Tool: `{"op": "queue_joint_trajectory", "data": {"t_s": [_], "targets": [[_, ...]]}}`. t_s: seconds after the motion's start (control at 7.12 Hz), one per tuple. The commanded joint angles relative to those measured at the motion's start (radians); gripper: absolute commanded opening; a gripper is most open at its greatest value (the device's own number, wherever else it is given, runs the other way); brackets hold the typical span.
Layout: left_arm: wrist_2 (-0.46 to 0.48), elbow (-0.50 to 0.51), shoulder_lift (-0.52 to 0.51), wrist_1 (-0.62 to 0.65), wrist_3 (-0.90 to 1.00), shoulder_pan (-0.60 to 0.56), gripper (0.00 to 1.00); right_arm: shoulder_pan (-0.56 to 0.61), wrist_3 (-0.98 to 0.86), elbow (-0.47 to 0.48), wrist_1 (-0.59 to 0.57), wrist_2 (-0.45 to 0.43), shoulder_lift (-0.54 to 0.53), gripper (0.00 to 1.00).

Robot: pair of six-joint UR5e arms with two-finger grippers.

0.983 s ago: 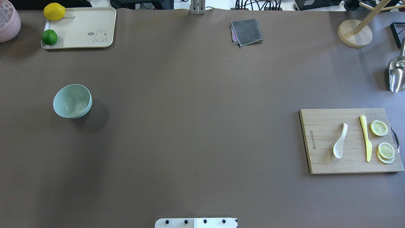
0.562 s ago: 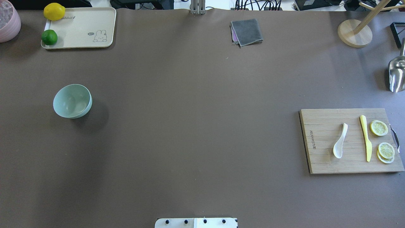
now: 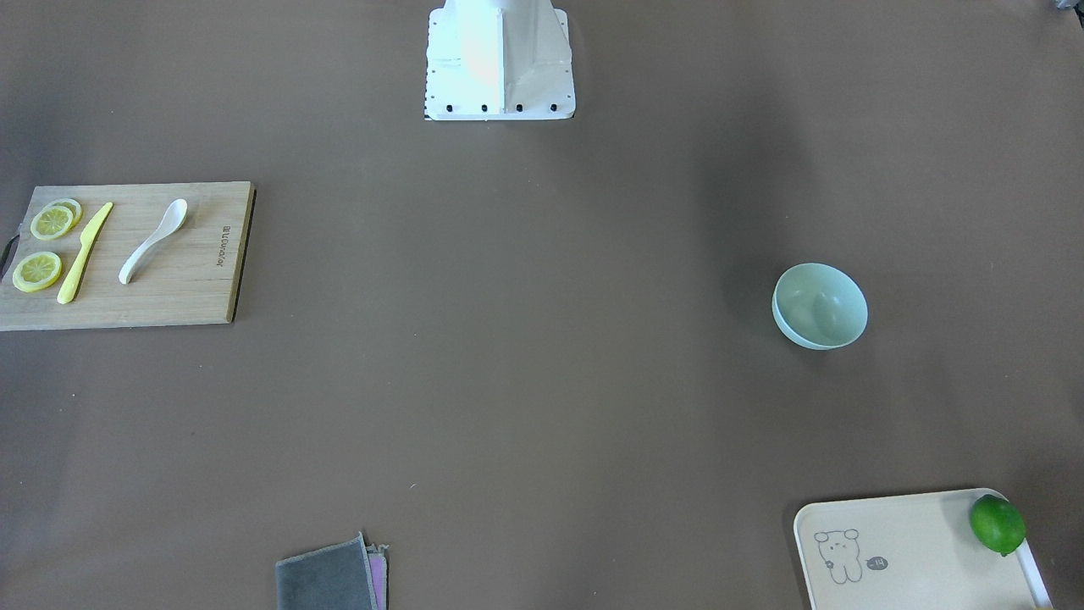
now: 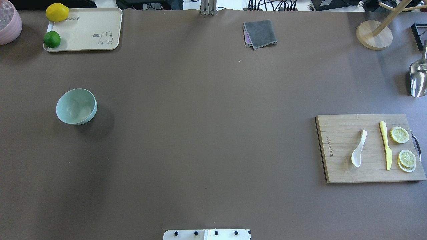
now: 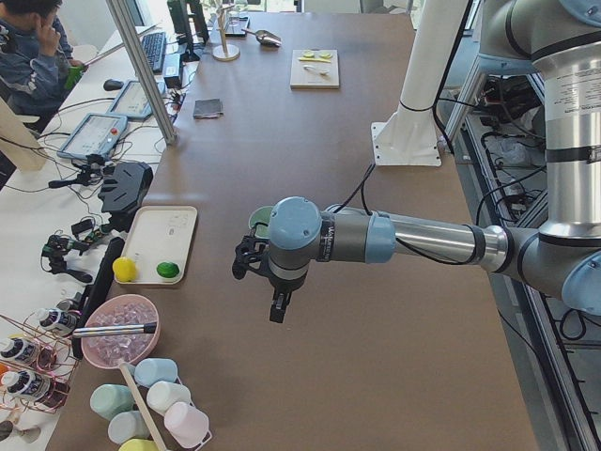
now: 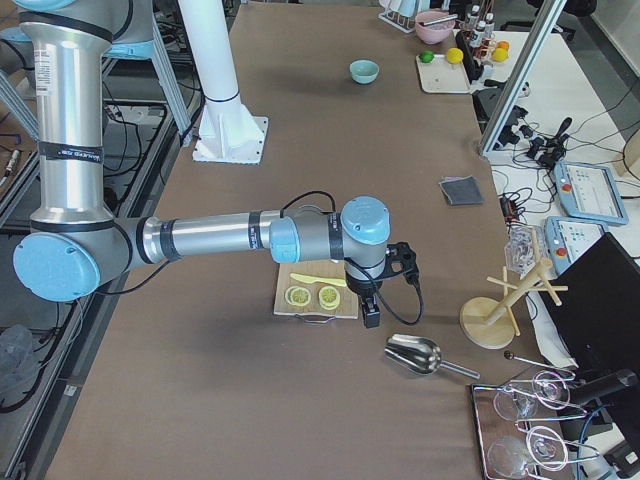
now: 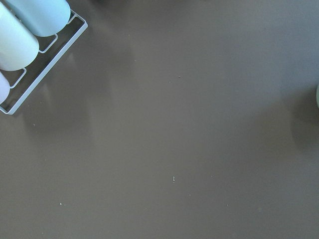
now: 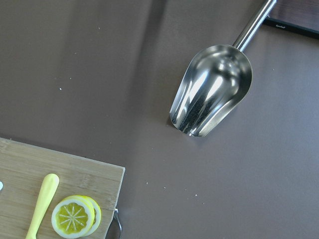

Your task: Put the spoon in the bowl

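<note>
The white spoon (image 4: 358, 149) lies on a wooden cutting board (image 4: 337, 166) at the right of the table, handle pointing away from the robot. It also shows in the front-facing view (image 3: 152, 241). The mint-green bowl (image 4: 76, 106) stands empty at the left of the table and also shows in the front-facing view (image 3: 820, 305). Neither gripper shows in the overhead or front-facing views. My left gripper (image 5: 274, 303) hangs above the table near the bowl. My right gripper (image 6: 371, 315) hangs beside the board's outer end. I cannot tell whether either is open or shut.
A yellow knife (image 4: 386, 145) and lemon slices (image 4: 399, 134) lie on the board beside the spoon. A metal scoop (image 8: 212, 92) lies past the board. A tray (image 4: 86, 30) with a lemon and a lime, a grey cloth (image 4: 260, 33) and a wooden stand (image 4: 373, 35) sit along the far edge.
</note>
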Motion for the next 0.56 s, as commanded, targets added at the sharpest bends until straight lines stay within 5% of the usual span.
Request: {"op": "queue_joint_trajectory", "data": {"t_s": [0.0,0.42], "targets": [[-0.001,-0.008,-0.001,-0.004,0.002,0.0,0.98,0.0,0.0,-0.004,0.001,0.038,-0.007,1.0],[-0.002,-0.011,0.022,-0.036,0.003,-0.001,0.98,0.0,0.0,0.006,0.004,0.039,-0.005,1.0]]}}
